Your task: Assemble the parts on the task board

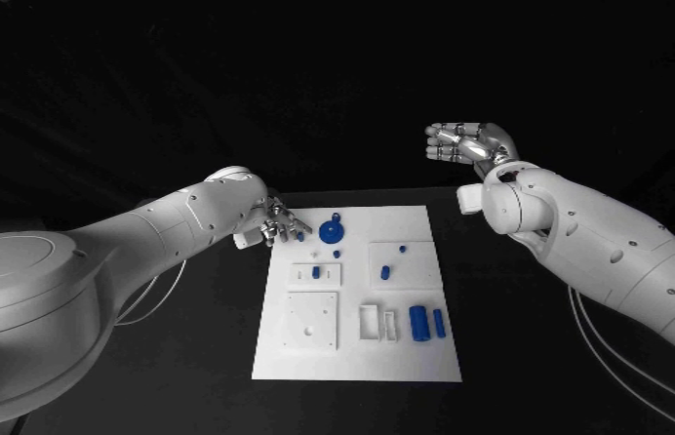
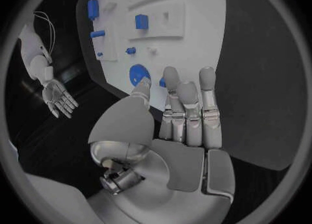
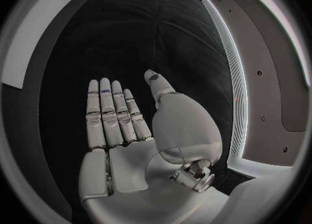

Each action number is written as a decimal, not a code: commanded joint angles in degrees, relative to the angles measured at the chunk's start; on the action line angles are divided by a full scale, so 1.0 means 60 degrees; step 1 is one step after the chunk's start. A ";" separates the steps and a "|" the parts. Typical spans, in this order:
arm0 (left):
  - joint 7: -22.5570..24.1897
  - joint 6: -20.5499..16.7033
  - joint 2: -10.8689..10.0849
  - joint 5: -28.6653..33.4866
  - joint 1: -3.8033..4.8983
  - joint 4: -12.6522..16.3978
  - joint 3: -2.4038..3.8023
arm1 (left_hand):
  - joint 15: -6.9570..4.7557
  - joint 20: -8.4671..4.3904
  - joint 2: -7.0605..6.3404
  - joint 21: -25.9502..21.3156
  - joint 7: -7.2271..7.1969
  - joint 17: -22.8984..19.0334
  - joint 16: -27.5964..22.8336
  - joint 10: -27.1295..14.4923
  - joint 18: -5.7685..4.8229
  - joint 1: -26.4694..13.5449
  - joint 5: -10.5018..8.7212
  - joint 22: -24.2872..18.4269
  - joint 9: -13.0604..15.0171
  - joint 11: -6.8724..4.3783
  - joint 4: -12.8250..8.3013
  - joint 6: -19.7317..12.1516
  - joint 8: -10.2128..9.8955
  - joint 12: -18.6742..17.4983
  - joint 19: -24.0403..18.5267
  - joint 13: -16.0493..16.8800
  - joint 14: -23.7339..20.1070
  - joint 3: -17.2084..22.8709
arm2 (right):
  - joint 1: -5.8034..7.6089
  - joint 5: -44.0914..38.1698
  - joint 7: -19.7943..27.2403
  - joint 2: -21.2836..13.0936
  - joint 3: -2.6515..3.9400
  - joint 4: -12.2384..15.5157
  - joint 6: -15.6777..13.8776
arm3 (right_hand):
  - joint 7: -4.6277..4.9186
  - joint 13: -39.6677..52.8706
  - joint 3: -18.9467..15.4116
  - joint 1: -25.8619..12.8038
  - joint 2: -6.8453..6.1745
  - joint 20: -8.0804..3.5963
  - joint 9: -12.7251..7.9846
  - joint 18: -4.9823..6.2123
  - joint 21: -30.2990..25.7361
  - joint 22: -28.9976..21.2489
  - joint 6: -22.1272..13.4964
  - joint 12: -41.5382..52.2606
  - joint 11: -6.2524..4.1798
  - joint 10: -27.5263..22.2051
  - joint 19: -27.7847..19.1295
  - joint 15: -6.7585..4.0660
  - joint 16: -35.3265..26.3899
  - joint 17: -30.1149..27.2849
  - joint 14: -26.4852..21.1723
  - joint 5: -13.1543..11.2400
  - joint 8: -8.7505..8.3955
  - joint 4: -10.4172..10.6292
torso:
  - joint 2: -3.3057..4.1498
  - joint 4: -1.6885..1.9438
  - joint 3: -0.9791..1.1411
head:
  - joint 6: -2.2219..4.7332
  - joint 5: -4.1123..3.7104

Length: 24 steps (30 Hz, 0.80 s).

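The white task board (image 1: 359,362) lies in the middle of the black table. A round blue part (image 1: 332,229) sits near its far left corner, with smaller blue parts (image 1: 384,273) mid-board and two blue cylinders (image 1: 427,323) near the front right. My left hand (image 1: 282,225) hovers at the board's far left corner beside the round part, fingers straight and apart, holding nothing. In the left wrist view the left hand (image 2: 185,115) reaches toward the round blue part (image 2: 138,73). My right hand (image 1: 471,145) is raised beyond the board's far right corner. The right wrist view shows it (image 3: 124,125) flat and empty.
White raised fixtures stand on the board: a square plate (image 1: 311,320) at the front left and a slotted block (image 1: 377,323) beside the cylinders. Black table (image 1: 169,376) surrounds the board on all sides.
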 commanded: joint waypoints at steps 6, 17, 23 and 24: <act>0.0086 0.0257 0.0053 0.0105 -0.0019 -0.0083 -0.0001 | -0.0004 0.0025 0.0276 -0.0015 0.0018 -0.0019 0.0069 0.0233 0.0036 0.0122 0.0152 0.0185 -0.0040 0.0069 -0.0283 -0.0016 -0.0005 -0.0019 -0.0068 0.0012 -0.0081 -0.0089 | 0.0002 -0.0036 0.0033 0.0012 0.0002 0.0003 0.0122 | 0.0010 -0.0012 0.0067 -0.0009 0.0041 0.0004 -0.0012 -0.0123 -0.0031 -0.0012 -0.0047 -0.0033 -0.0008 -0.0055 -0.0094 -0.0001 -0.0019 -0.0012 -0.0098 -0.0007 -0.0035 -0.0001 | 0.0011 0.0000 0.0005 | -0.0016 -0.0013; 0.0136 0.0274 0.0122 0.0159 -0.0063 -0.0249 0.0000 | -0.0010 0.0020 0.0575 -0.0024 0.0010 -0.0027 0.0077 0.0240 0.0032 0.0260 0.0115 0.0187 -0.0097 0.0070 -0.0466 -0.0002 -0.0006 -0.0017 -0.0066 0.0013 -0.0079 -0.0112 | 0.0002 -0.0036 0.0030 0.0030 0.0002 0.0005 0.0130 | 0.0010 -0.0012 0.0067 -0.0009 0.0041 0.0004 -0.0012 -0.0123 -0.0031 -0.0012 -0.0047 -0.0033 -0.0008 -0.0055 -0.0094 -0.0001 -0.0019 -0.0012 -0.0098 -0.0007 -0.0035 -0.0001 | 0.0008 -0.0011 0.0017 | -0.0041 0.0010; 0.0194 0.0239 0.0143 0.0227 -0.0092 -0.0322 0.0000 | -0.0014 0.0016 0.0760 -0.0024 -0.0001 -0.0027 0.0079 0.0237 0.0027 0.0440 0.0096 0.0186 -0.0109 0.0065 -0.0557 0.0005 -0.0006 -0.0018 -0.0070 0.0013 -0.0084 -0.0025 | 0.0002 -0.0036 0.0028 0.0033 0.0002 0.0013 0.0143 | 0.0010 -0.0012 0.0070 -0.0014 0.0040 0.0004 -0.0011 -0.0123 -0.0031 -0.0012 -0.0045 -0.0033 -0.0008 -0.0055 -0.0095 -0.0001 -0.0019 -0.0012 -0.0099 -0.0008 -0.0035 -0.0002 | 0.0007 0.0001 0.0007 | -0.0057 -0.0006; 0.0205 0.0229 0.0143 0.0236 -0.0093 -0.0325 0.0000 | -0.0013 0.0016 0.0801 -0.0025 -0.0002 -0.0027 0.0079 0.0236 0.0026 0.0476 0.0085 0.0186 -0.0113 0.0064 -0.0570 0.0003 -0.0007 -0.0019 -0.0072 0.0012 -0.0085 -0.0009 | 0.0002 -0.0036 0.0027 0.0034 0.0002 0.0011 0.0146 | 0.0009 -0.0012 0.0091 -0.0041 0.0035 0.0006 -0.0010 -0.0123 -0.0030 -0.0012 -0.0035 -0.0032 -0.0007 -0.0054 -0.0098 0.0000 -0.0020 -0.0012 -0.0104 -0.0012 -0.0033 -0.0008 | 0.0007 0.0003 0.0007 | -0.0059 -0.0007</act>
